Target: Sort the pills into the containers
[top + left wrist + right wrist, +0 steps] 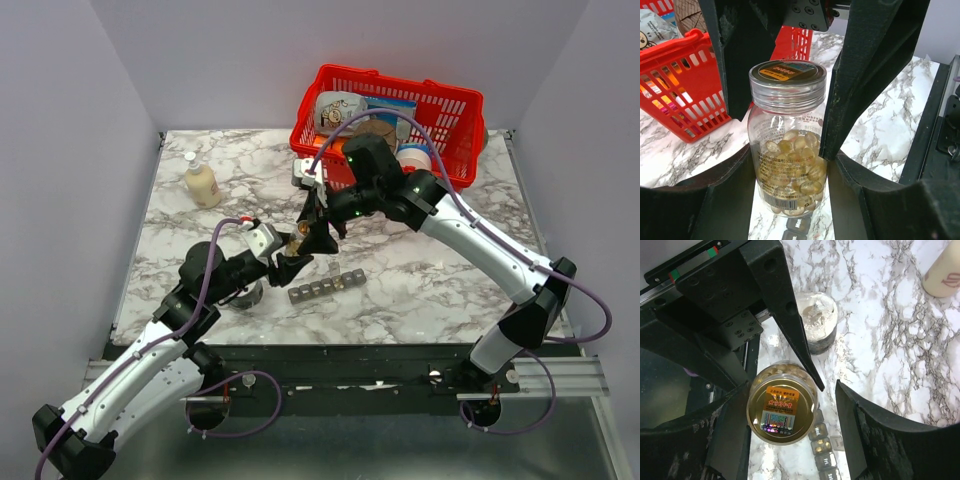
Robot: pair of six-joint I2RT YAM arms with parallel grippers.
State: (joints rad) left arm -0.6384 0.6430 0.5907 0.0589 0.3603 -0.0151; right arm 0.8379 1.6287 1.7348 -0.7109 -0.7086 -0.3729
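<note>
Left wrist view: our left hand (792, 190) clamps the bottle (787, 145) upright so no pills (795, 167) spill while the cap (787, 82) is worked. Our right hand (316, 238), jaws wide, straddles the cap without gripping it. The organiser (325, 287) lies on the tabletop (450, 290) at 5 o'clock of the bottle. Our arms reach in from 8 and 4 o'clock.

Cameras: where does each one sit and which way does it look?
Top external: high behind the robot, looking down on the white marble table; left arm and right arm show.
Left wrist: on the left arm, facing the clear plastic pill bottle held by the left pincer.
Right wrist: on the right arm, looking down on the bottle's gold lid; right pincer open around it.
Shared: both wrist views show that bottle.
</note>
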